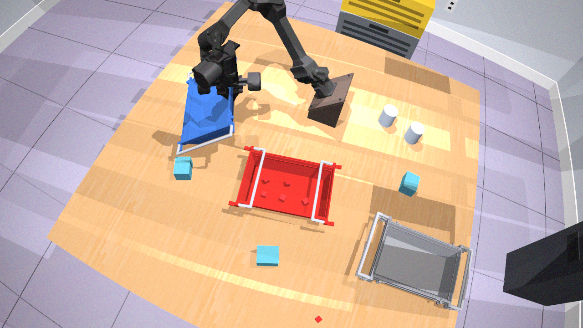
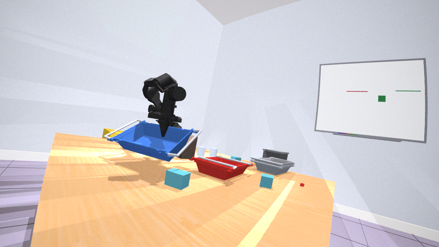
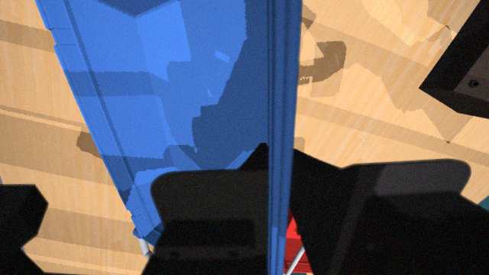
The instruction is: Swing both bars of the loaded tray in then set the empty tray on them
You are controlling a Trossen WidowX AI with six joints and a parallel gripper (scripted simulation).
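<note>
My gripper (image 3: 270, 148) is shut on one long rim of the empty blue tray (image 1: 207, 112) (image 2: 147, 150) (image 3: 126, 114). The blue tray hangs above the table at the left, tilted, with its wire bars out over its ends. The red tray (image 1: 285, 210) (image 2: 211, 170) stands on the table in the middle, with several small red blocks inside. Its left wire bar (image 1: 257, 179) and its right wire bar (image 1: 317, 191) both lie in across its top. The blue tray is to the left of the red tray, not over it. The gripper's tips are partly hidden in the top and exterior views.
A grey tray (image 1: 413, 265) (image 2: 271, 168) stands at the right. Cyan blocks stand at the left (image 1: 182, 168) (image 2: 177, 179), front (image 1: 268, 255) (image 2: 266, 181) and right (image 1: 408, 183). Two white cylinders (image 1: 388, 116) (image 1: 414, 132) stand near the arm's base. A small red block (image 1: 318, 319) (image 2: 302, 184) lies near the front edge.
</note>
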